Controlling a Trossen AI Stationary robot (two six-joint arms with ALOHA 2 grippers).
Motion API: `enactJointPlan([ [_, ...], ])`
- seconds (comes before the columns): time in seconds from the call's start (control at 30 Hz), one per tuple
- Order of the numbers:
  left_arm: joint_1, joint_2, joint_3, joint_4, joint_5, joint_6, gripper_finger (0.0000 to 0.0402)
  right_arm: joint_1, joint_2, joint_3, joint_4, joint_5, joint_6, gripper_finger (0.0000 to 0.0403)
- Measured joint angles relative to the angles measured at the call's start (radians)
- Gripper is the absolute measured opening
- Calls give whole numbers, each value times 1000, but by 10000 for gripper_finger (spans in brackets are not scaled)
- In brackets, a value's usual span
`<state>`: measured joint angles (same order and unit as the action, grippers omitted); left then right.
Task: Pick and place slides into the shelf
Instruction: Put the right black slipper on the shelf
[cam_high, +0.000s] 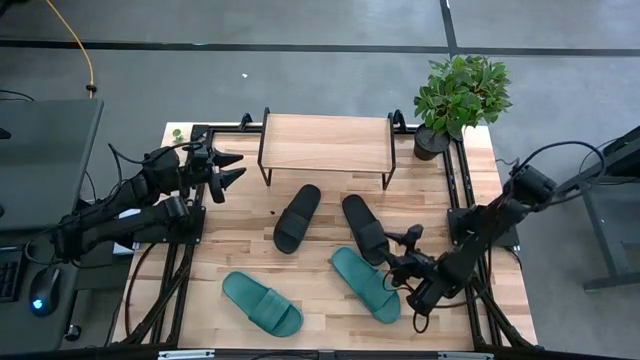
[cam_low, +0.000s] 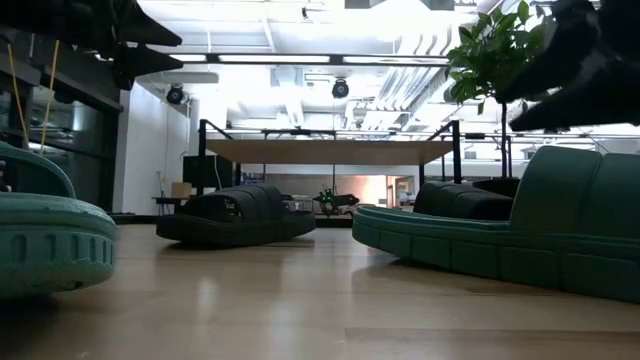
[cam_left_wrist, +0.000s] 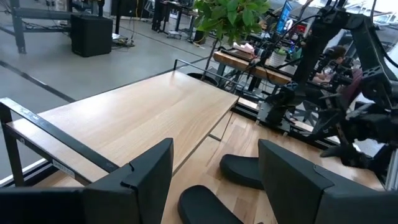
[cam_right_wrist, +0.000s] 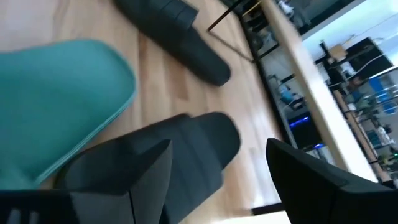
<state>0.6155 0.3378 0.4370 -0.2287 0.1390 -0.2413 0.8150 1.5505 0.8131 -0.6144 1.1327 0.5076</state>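
The shelf stands at the table's far middle on thin black legs. Two black slides lie flat in front of it. Two teal slides lie nearer the front edge. My right gripper is open and hovers low over the right black slide's near end, beside the right teal slide. My left gripper is open and raised, just left of the shelf, with nothing between its fingers.
A potted plant stands at the far right corner beside the shelf. Black frame rails run along the table's left and right sides. Bare wood lies between the two teal slides and under the shelf board.
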Motion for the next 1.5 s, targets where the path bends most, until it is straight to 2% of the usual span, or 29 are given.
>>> enactJointPlan([
  [0.33,0,0,0,0,-10,0,216,0,58,0,-79,-71,145,252],
  [0.83,0,0,0,0,-19,-2,216,-12,155,0,-165,-142,256,252],
  [1.5,0,0,0,0,-19,-2,216,-104,206,0,-159,-141,244,252],
])
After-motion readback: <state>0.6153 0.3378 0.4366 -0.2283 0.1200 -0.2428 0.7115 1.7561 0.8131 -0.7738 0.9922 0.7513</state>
